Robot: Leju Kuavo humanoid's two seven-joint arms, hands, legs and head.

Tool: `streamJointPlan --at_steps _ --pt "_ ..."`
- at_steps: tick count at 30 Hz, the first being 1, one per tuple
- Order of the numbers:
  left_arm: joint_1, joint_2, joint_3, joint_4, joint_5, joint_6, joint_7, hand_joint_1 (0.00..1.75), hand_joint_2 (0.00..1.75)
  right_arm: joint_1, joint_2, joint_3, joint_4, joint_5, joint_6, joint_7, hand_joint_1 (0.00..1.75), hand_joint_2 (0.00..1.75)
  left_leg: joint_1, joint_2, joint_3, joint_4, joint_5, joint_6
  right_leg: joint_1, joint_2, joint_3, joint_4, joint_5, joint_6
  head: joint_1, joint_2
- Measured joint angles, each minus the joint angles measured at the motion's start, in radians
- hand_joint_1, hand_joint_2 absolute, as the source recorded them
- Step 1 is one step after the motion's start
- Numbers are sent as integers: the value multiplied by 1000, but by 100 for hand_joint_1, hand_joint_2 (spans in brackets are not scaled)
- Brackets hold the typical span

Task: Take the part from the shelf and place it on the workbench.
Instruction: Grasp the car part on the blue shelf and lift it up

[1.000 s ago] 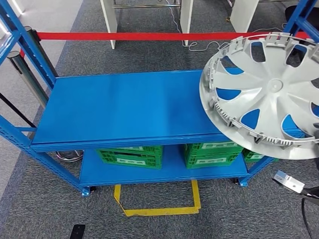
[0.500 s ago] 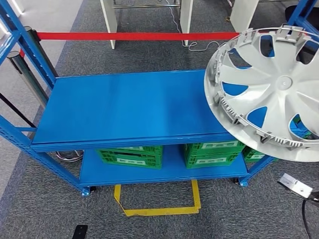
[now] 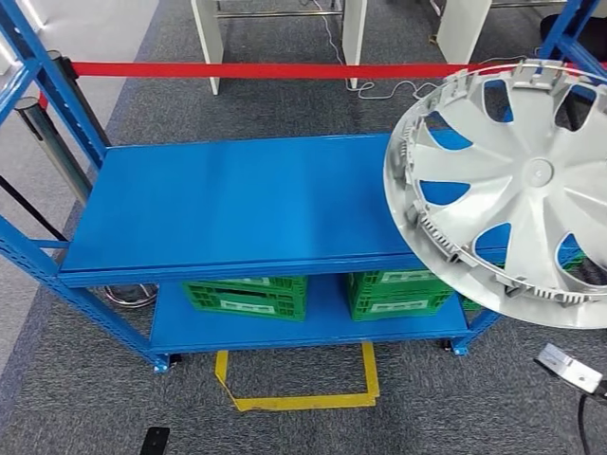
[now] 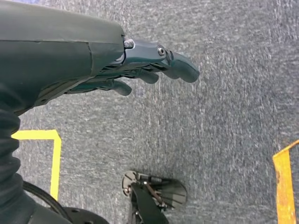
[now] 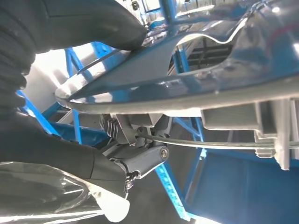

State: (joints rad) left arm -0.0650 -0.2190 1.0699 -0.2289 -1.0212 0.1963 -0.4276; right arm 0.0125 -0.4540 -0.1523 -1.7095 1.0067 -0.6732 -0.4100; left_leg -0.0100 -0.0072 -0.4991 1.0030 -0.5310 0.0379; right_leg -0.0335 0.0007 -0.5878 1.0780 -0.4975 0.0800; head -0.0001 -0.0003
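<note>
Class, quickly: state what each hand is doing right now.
Left hand: open, holding nothing.
Right hand: grips the rim of the silver wheel cover.

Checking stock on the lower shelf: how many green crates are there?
At least 5: two stacked green crates left, two stacked in the middle, a fifth peeking from behind the wheel cover, which may hide more.

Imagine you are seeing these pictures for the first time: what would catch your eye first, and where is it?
The big silver hubcap stands out first, tilted in the air at the right end of the blue shelf, its rim gripped by the right hand in the right wrist view. Next come the green crates on the lower shelf board and the red tape stretched behind. The left hand hangs over grey carpet, holding nothing.
</note>
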Motion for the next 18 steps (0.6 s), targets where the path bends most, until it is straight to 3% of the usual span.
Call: streamJointPlan --at_steps 2,5,6,8,10,11,12,15,16,18 --pt "-1 2 0 0 0 -1 0 0 175 4 3 -6 -4 -4 0 -2 175 175 -4 -3 -15 21 -8 -11 1 4 14 -21 -12 -8 3 0" --pt "-2 2 0 0 0 -4 0 0 175 12 4 -9 -7 -10 0 -6 175 175 -3 -3 -34 51 -32 -24 -5 4 -4 -13 -20 -25 -5 0" --pt "-3 3 -1 0 0 -5 0 0 175 15 5 -10 -8 -12 0 -6 175 175 -2 -2 -46 82 -57 -30 -5 3 -8 -11 -19 -30 -7 0" --pt "-4 2 -1 0 0 -7 0 0 175 20 5 -15 -13 -15 0 -7 175 175 0 0 -88 195 -127 -37 -2 0 -13 -11 -15 -41 -12 0" --pt "-4 2 -2 0 0 -8 0 0 175 21 5 -18 -15 -17 0 -7 175 175 0 1 -127 302 -168 -32 6 -3 -18 -10 -10 -48 -13 0" --pt "-4 2 -2 0 0 -8 0 0 175 21 5 -20 -15 -17 0 -8 175 175 -2 1 -129 312 -159 -25 10 -3 -21 -10 -7 -52 -13 0" --pt "-4 2 -2 0 0 -8 0 0 175 22 5 -21 -16 -18 0 -9 175 175 -5 1 -115 285 -133 -15 15 -3 -23 -10 -5 -55 -13 0" --pt "-5 3 -4 0 -2 -8 0 0 175 25 5 -22 -19 -20 0 -13 175 175 -24 -1 -25 97 -42 17 22 -2 -30 -11 7 -60 -13 0" --pt "-6 4 -4 0 -2 -8 0 0 175 26 5 -22 -20 -22 1 -14 175 175 -29 -1 -8 56 -30 22 21 -2 -33 -14 13 -58 -13 0" --pt "-6 4 -5 0 -3 -8 2 0 175 29 5 -23 -22 -25 1 -14 175 175 -33 -2 -4 29 -16 23 17 -2 -38 -22 29 -49 -13 0"
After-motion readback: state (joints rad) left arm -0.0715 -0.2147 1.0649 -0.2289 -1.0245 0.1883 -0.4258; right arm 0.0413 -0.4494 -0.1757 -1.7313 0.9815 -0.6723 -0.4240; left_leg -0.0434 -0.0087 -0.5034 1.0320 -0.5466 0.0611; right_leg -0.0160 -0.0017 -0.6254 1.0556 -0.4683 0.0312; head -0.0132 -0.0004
